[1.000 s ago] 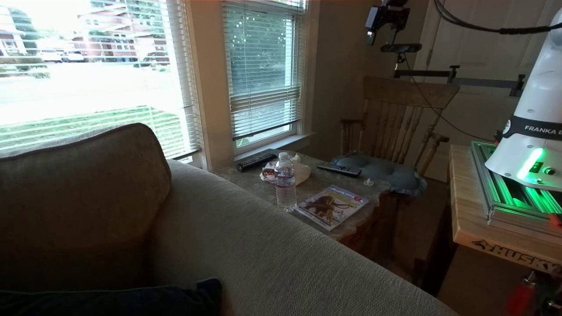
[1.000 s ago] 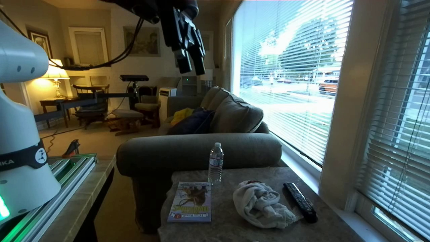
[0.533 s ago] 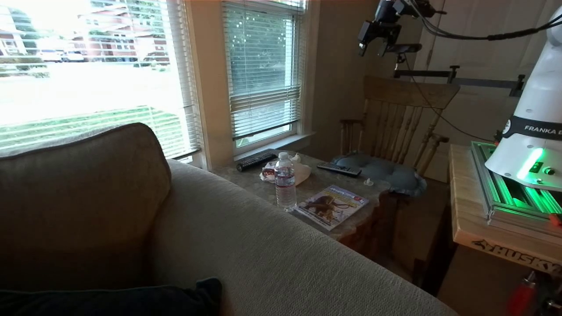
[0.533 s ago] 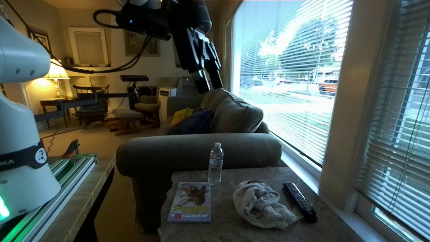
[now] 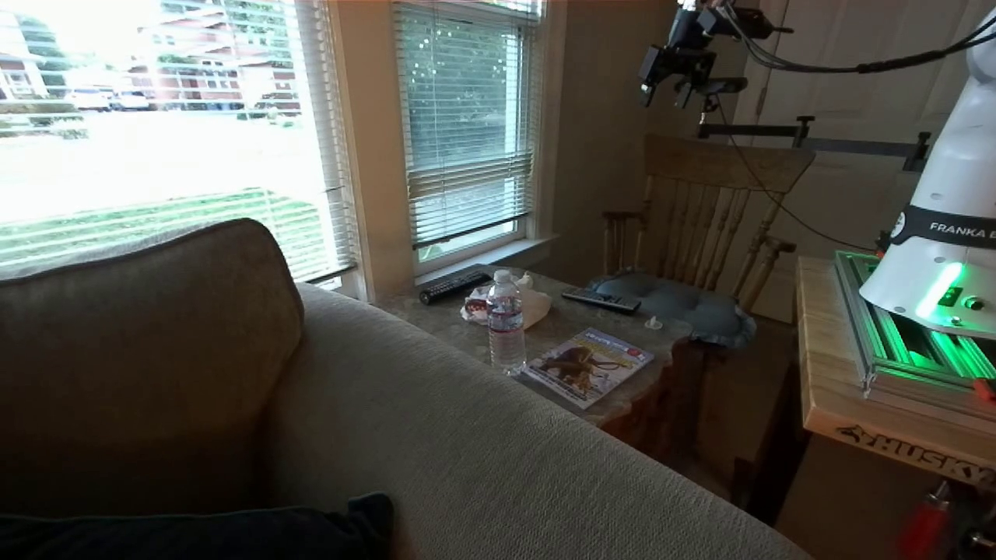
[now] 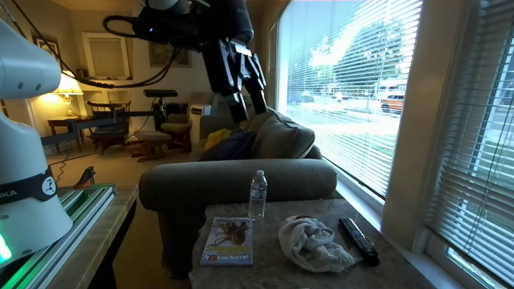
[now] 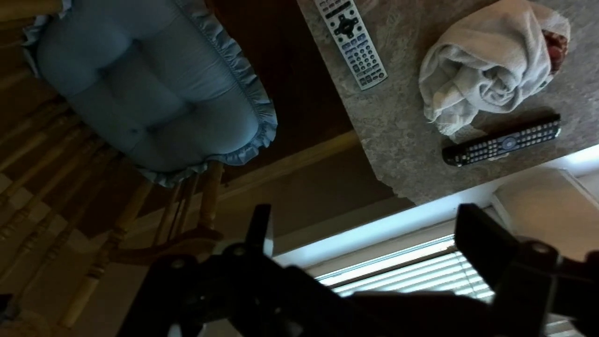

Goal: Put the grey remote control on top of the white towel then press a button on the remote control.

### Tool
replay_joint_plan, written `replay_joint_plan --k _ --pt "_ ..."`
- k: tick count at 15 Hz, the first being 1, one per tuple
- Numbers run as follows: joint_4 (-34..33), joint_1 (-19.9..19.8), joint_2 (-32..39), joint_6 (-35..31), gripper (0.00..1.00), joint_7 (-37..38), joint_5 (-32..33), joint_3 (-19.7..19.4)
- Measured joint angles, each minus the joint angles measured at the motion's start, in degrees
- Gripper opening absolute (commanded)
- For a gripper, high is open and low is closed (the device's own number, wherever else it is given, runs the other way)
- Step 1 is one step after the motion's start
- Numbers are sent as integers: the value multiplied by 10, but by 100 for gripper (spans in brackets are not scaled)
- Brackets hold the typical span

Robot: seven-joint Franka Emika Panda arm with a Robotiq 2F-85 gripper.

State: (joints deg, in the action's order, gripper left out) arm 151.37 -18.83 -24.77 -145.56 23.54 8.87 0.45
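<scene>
Jaws spread wide, the gripper (image 6: 250, 111) hangs released in the air, up and to the left of the white towel (image 6: 315, 245) in an exterior view, well apart from it. The grey remote control (image 7: 354, 46) lies flat on the tabletop (image 7: 402, 154), buttons up, off the towel but near it, on its left in the wrist view. Look at that long axis: it slants from upper left to lower right, running past the towel rather than at it. The rounded keypad end is the lower one, the end nearer the towel; the dark direction pad (image 7: 346, 26) sits toward the farther end, cut off by the frame. Over in an exterior view, the grey remote control (image 5: 601, 300) is right of the towel, stretched left to right with a slight dip, left end nearest the cloth.

Just below the towel in the wrist view, the black remote (image 7: 501, 140), nearly level, rising a little rightward; whether the towel's fringe touches it, I can't tell. Left of the towel in an exterior view, a booklet (image 6: 227, 241) and, farther back, an upright bottle (image 6: 257, 196).
</scene>
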Motion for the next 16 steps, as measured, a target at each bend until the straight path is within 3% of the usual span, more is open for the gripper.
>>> replay_joint_plan --k 4,7,10,13,16 --pt "-1 -19 72 -98 100 -51 -3 -64" --pt "-2 4 127 -190 100 -129 -53 -116" --pt "-3 87 164 -249 100 -236 -181 -169" --pt "-6 182 173 -257 100 -335 -315 -211" --pt "-14 237 176 -254 100 -416 -407 -239"
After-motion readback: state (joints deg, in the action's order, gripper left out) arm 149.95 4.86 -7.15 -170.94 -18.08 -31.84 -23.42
